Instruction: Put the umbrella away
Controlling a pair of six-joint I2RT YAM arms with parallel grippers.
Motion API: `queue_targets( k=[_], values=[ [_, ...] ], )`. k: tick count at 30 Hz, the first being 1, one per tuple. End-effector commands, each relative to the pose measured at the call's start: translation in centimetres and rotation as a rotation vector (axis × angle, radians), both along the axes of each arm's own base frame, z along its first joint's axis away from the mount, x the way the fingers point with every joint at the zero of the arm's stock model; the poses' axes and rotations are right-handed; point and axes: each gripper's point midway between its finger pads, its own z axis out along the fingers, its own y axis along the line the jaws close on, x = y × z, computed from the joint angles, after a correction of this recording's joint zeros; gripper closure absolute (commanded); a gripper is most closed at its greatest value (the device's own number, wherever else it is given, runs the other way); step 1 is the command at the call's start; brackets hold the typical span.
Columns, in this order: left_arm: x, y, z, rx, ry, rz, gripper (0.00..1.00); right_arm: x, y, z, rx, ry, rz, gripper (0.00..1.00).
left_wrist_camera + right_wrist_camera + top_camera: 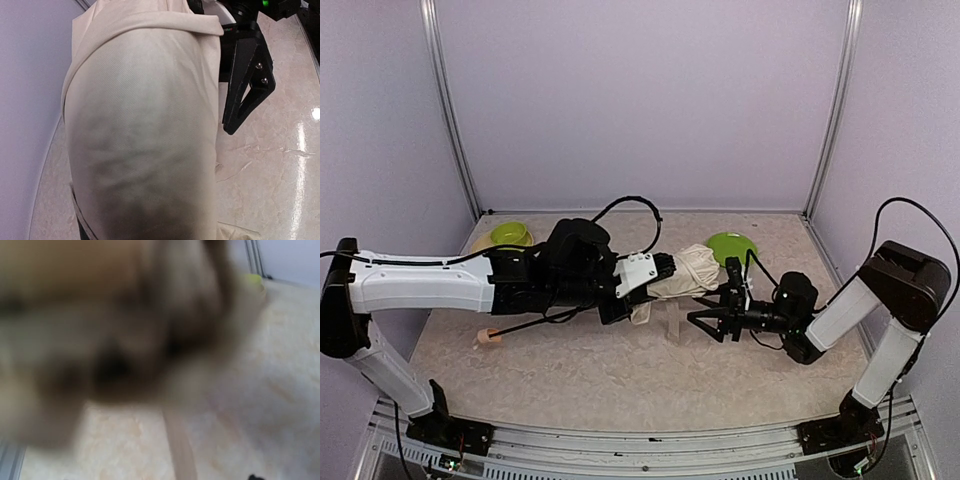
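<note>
1. Left wrist view: cream fabric of the umbrella [145, 125] fills about half the frame and hides this arm's own fingers.
2. Right wrist view: out of focus. A cream and dark mass sits too close to resolve, and no fingers can be made out.
3. Umbrella [688, 270], folded canopy: a crumpled cream bundle at mid-table [600, 370], with a loose strap [672, 322] hanging below it.
4. Umbrella, shaft [535, 324]: a thin black line running left from under the left arm, its upper stretch covered by that arm.
5. Umbrella, knob handle [488, 338]: light wood, low at the left of the table, well apart from both pincers.
6. Left pincer [665, 268]: from above, its fingers are pressed together on the bundle's left end, with the tips buried in fabric.
7. Right pincer [705, 317]: just beside the bundle's lower right edge. One black triangular finger [247, 85] shows next to the fabric. The jaws are apart.
8. Background: green bowl [510, 234] at far left, green plate [732, 247] behind the bundle.
</note>
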Motion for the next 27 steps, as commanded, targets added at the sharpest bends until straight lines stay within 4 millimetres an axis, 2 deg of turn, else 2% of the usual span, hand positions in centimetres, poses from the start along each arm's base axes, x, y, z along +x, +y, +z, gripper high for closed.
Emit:
queue_targets(
  k=[1,3,5,6,9,13,16,21,27],
  values=[
    [0.0,0.7,5.6,-0.029,-0.089,0.019,1.00,0.3,0.4,2.6,0.074,-0.118,0.038,0.25],
    [-0.3,0.6,7.4,-0.047,-0.109,0.013,1.00,0.7,1.0,2.9,0.078,-0.120,0.058,0.25],
    [-0.4,0.6,8.9,-0.063,-0.122,0.009,1.00,0.9,1.7,3.4,0.084,-0.125,0.080,0.18],
    [-0.4,0.6,9.6,-0.071,-0.129,0.011,1.00,1.0,1.9,3.7,0.089,-0.133,0.083,0.18],
    [-0.2,0.7,10.8,-0.073,-0.149,0.024,1.00,1.3,2.3,4.3,0.094,-0.155,0.078,0.18],
    [-0.1,0.6,12.3,-0.088,-0.168,0.021,1.00,3.0,3.1,3.4,0.044,-0.130,0.053,0.21],
    [0.1,0.6,13.3,-0.097,-0.182,0.029,1.00,3.4,3.7,3.0,0.039,-0.100,0.070,0.31],
    [0.3,0.5,13.9,-0.105,-0.196,0.033,1.00,2.6,4.4,1.8,0.025,-0.068,0.099,0.57],
    [0.3,0.3,14.5,-0.113,-0.201,0.033,1.00,2.3,5.1,1.4,0.050,-0.049,0.118,0.66]
  ],
)
